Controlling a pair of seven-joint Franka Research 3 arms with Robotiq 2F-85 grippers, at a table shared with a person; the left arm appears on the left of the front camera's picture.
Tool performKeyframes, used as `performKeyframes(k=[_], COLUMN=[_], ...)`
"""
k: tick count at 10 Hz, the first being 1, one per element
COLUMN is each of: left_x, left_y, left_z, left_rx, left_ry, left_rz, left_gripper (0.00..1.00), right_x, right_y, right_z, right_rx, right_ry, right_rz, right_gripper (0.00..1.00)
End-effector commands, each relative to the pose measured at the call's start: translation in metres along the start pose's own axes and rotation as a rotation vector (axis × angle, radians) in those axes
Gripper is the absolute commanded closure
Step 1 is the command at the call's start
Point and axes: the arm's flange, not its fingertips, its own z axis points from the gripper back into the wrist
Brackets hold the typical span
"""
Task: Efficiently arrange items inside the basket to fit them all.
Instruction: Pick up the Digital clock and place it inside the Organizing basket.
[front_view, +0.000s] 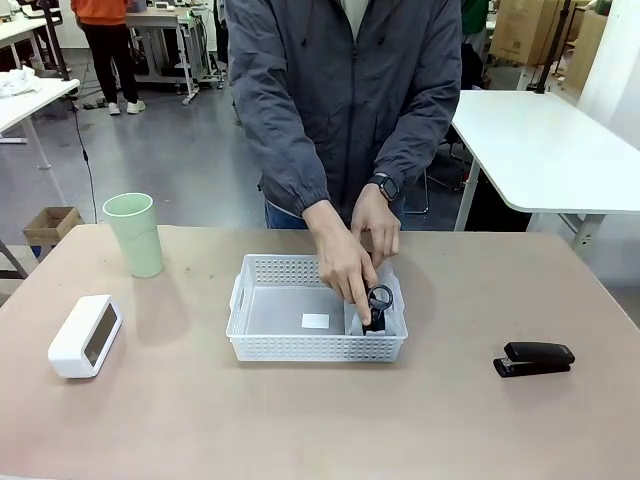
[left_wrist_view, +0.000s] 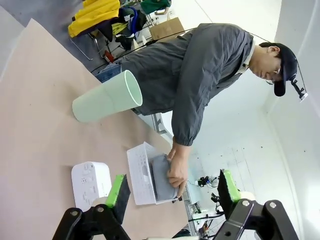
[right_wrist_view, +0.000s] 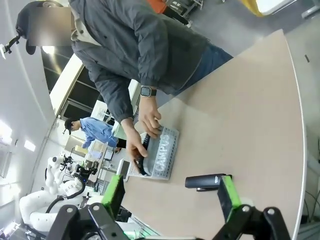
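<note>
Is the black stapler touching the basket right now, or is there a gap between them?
Apart. The front view shows the stapler lying to the right of the basket, with a strip of bare tabletop plainly visible between them.

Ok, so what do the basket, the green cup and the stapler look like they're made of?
Basket: likely moulded plastic, white and smooth, with a regular lattice of holes in its walls.
Cup: probably plastic, pale green, matte, thin even rim.
Stapler: black with a soft sheen; plastic shell or painted metal, can't tell which.
</note>
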Motion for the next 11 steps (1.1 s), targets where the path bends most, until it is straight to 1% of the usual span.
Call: performKeyframes(k=[1,11], left_x=[0.0003,0.0003], left_y=[-0.0019,-0.0019], left_z=[0.0004,0.0004], left_rx=[-0.011,-0.011], left_ry=[0.005,0.005], left_rz=[-0.017,-0.017], left_gripper=[0.07,0.07], right_x=[0.0007,0.0007], right_y=[-0.0005,-0.0005], right_z=[-0.0010,-0.0010], right_rx=[0.008,0.008], right_ry=[-0.017,-0.017], right_rz=[0.028,0.028], right_gripper=[0.00,0.00])
